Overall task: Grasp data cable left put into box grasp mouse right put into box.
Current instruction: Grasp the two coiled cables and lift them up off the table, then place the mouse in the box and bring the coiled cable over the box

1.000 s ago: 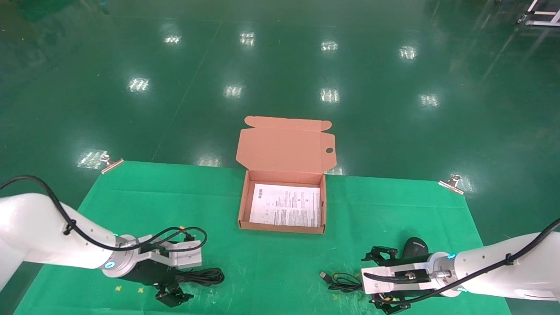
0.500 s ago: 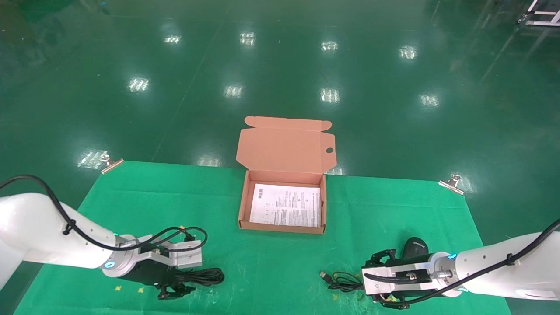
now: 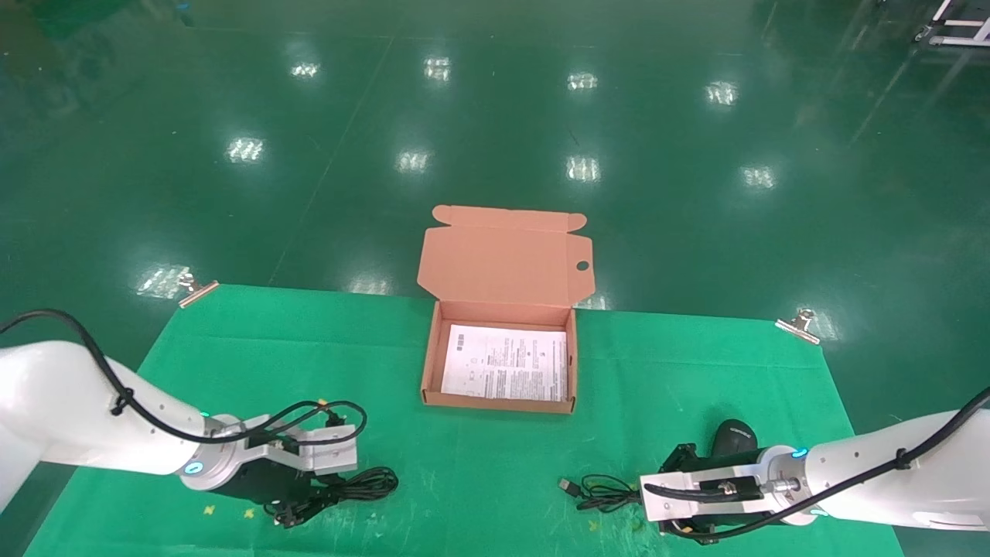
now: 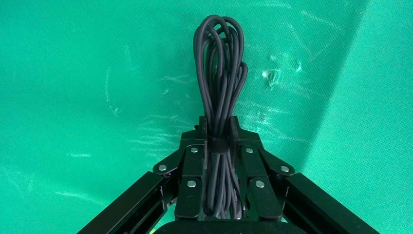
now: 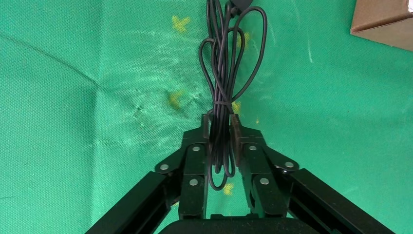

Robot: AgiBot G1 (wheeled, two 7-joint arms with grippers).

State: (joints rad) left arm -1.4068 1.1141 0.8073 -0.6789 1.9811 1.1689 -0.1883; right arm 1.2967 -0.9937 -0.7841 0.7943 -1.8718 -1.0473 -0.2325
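Observation:
My left gripper (image 3: 321,499) is shut on the data cable (image 3: 370,483), a tied black bundle lying on the green cloth at the front left. In the left wrist view the jaws (image 4: 219,127) pinch the bundle at its tie and the loops (image 4: 219,63) stick out past them. My right gripper (image 3: 648,501), at the front right, is shut on the mouse's thin cord (image 3: 607,493). The right wrist view shows the cord loops (image 5: 229,58) between the closed gripper (image 5: 221,124). The black mouse (image 3: 733,438) rests on the cloth just behind the right wrist. The open box (image 3: 430,363) stands mid-table with a white sheet inside.
The box's lid (image 3: 506,259) stands upright at the far side. The cord's USB plug (image 3: 571,487) lies on the cloth left of the right gripper. A box corner (image 5: 384,22) shows in the right wrist view. Metal clips (image 3: 197,288) (image 3: 800,323) hold the cloth's far corners.
Both grippers have closed from open: the left on the data cable, the right on the mouse's cord. The cable bundle has shifted slightly.

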